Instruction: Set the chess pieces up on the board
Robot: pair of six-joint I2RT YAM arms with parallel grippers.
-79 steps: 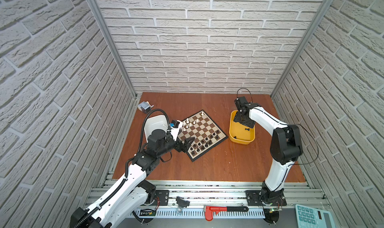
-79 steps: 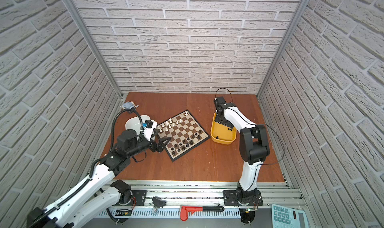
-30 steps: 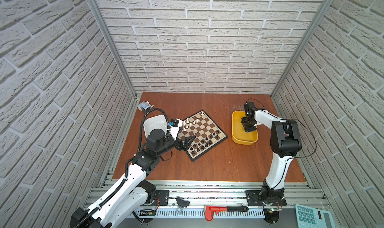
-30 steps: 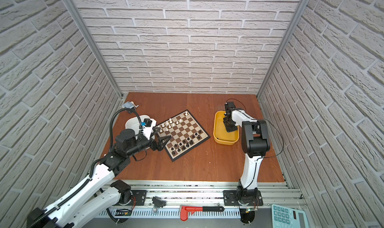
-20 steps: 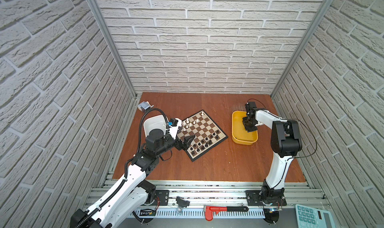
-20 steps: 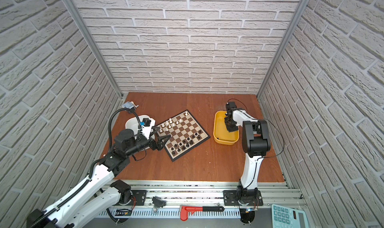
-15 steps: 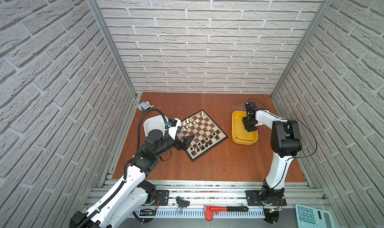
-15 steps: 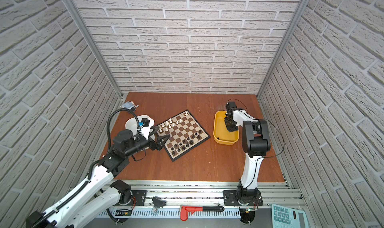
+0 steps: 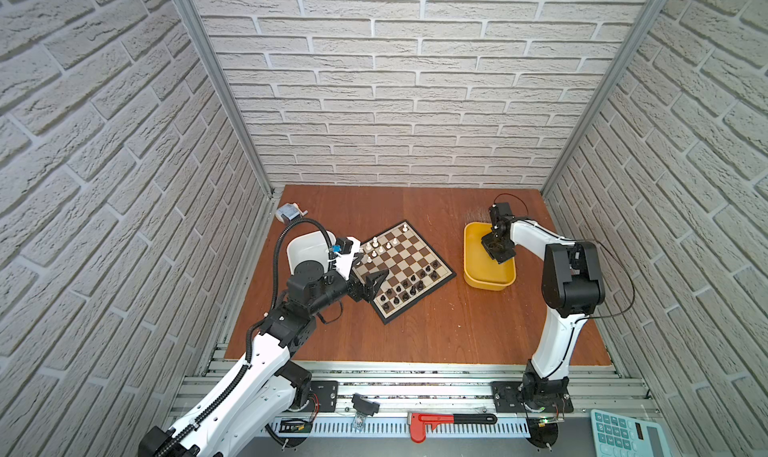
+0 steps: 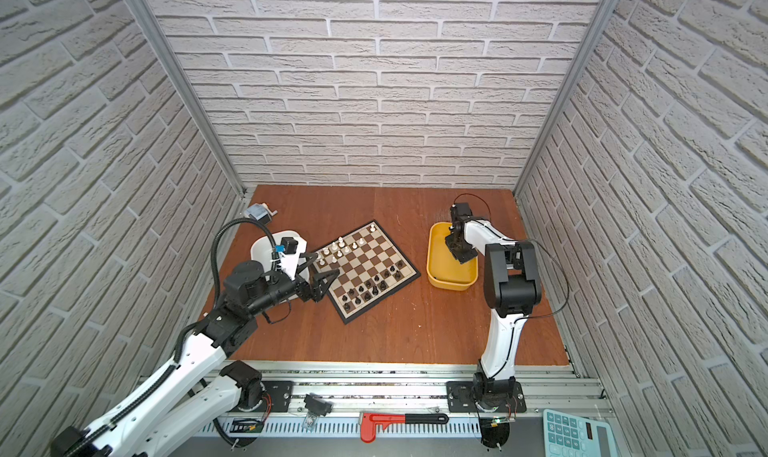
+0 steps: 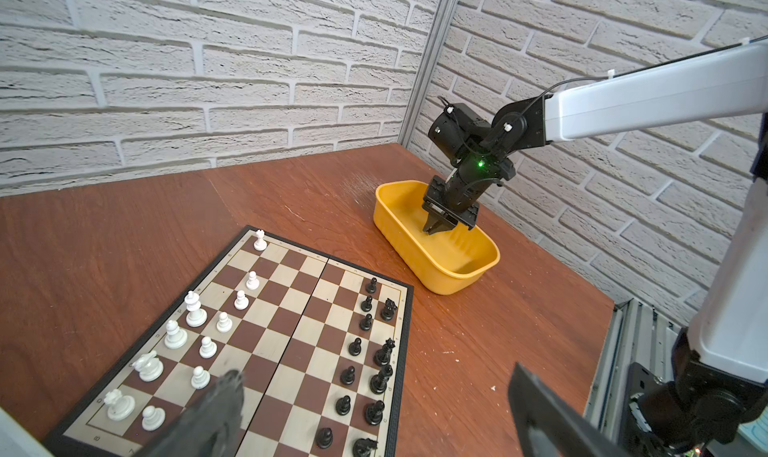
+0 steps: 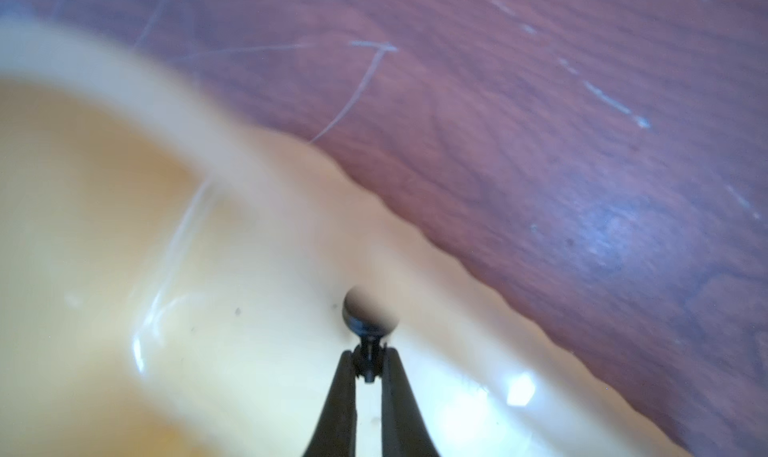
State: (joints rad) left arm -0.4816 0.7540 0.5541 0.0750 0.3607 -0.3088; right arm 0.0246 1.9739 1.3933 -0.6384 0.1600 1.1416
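The board (image 9: 409,253) (image 10: 365,259) (image 11: 286,322) lies turned at an angle mid-table. White chess pieces (image 9: 376,249) (image 11: 195,309) stand along its far-left side and black chess pieces (image 9: 411,286) (image 11: 376,351) along its near-right side. My left gripper (image 9: 371,274) (image 10: 320,268) (image 11: 374,388) hovers open over the board's near-left corner, holding nothing. My right gripper (image 9: 497,253) (image 10: 459,253) (image 11: 434,228) (image 12: 369,361) reaches down into the yellow tub (image 9: 490,280) (image 12: 124,268). It is shut on a small black chess piece (image 12: 370,320), whose round base sticks out past the fingertips.
A white tub (image 9: 303,247) sits left of the board, partly behind my left wrist. A small grey-blue object (image 9: 288,212) lies at the table's far-left edge. A red tool (image 9: 449,419) and a calculator (image 9: 623,434) lie on the front rail, off the table.
My right gripper moved across the yellow tub, lowered into it and shut on a black piece. The left arm shifted only slightly and stayed open.
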